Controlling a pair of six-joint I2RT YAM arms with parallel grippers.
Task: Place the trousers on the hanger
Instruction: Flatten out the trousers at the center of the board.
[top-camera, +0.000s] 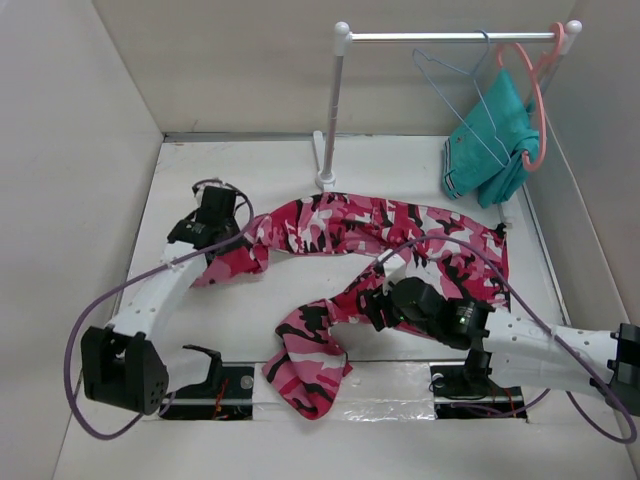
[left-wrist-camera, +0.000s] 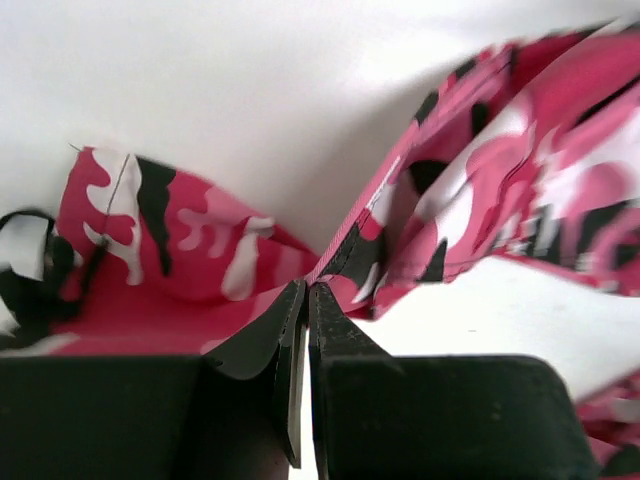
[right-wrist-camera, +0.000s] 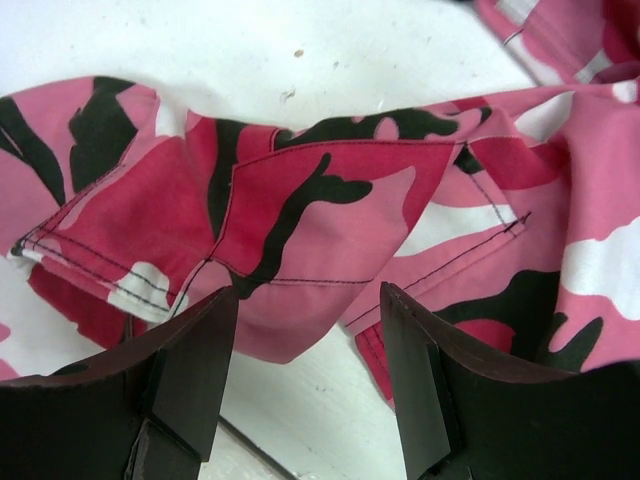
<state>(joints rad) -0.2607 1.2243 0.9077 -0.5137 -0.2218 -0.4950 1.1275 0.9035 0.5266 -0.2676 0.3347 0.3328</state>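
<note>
Right now the trousers (top-camera: 350, 225) are lying sprawled in a loose curve on the table (top-camera: 250, 345), well apart from the hanger (top-camera: 478, 100). The left gripper (left-wrist-camera: 305, 295) is pinching them: its jaws are pressing almost together on a thin hem or seam edge at one end of the garment, and loose cloth is bunching on both sides of the fingers. The right gripper (right-wrist-camera: 308, 300) is hovering wide open over the other leg and holding nothing. A stitched panel of fabric is lying directly ahead of its fingers, though whether the tips are touching cloth is hard to tell.

The hanger is hanging from the rail (top-camera: 450, 37), far ahead of both grippers, just beside a teal garment (top-camera: 490, 150) draped on a pink hanger (top-camera: 540, 110).

This looks like the gathering stage, with one end secured and the second grasp not yet made. Next, the right jaws would likely need to be closing on a fold beneath them. Both arms would then be lifting the limp cloth together and carrying it forward, to feed a leg through the wire triangle without snagging the neighbouring garment.
</note>
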